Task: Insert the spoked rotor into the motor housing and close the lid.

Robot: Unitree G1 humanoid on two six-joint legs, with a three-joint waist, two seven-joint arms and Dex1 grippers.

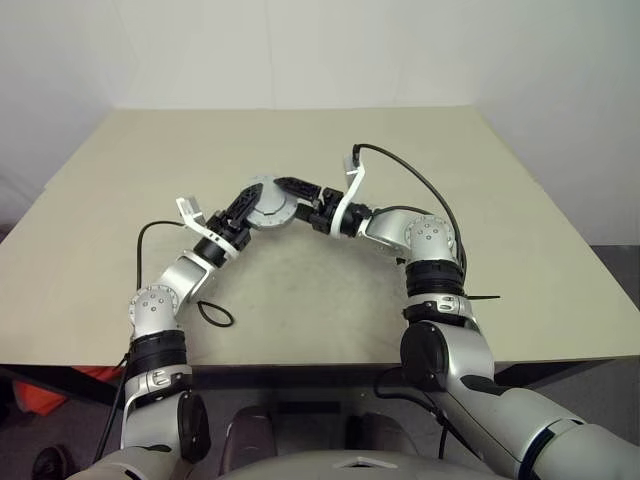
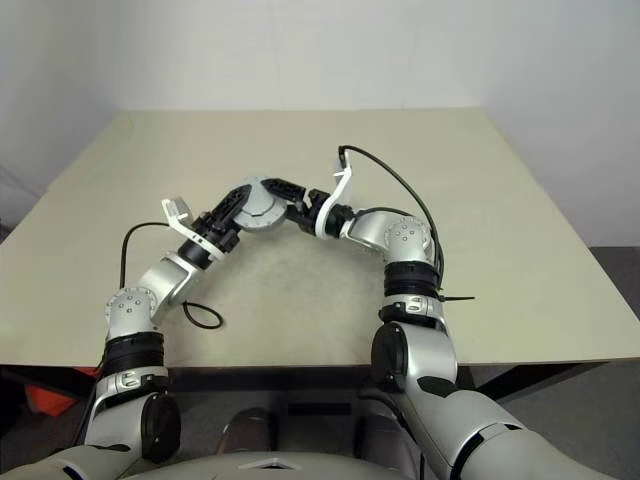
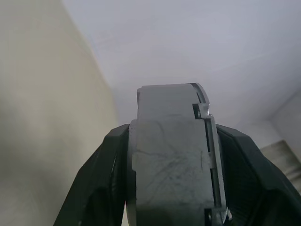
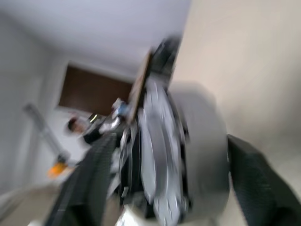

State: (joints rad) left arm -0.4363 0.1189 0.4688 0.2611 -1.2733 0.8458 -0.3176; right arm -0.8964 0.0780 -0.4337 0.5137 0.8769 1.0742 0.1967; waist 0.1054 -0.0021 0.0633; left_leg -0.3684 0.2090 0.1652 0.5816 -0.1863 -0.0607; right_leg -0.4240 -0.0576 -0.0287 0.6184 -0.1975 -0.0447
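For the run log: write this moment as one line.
motor housing: lid on, held above table | left end effector: gripping housing | right end effector: open at housing

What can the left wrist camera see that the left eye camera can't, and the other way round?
Left wrist: the motor housing edge-on, with the seam where the lid meets it. Left eye: the right gripper at the housing, a cable loop. Both: the left gripper clamping the housing.
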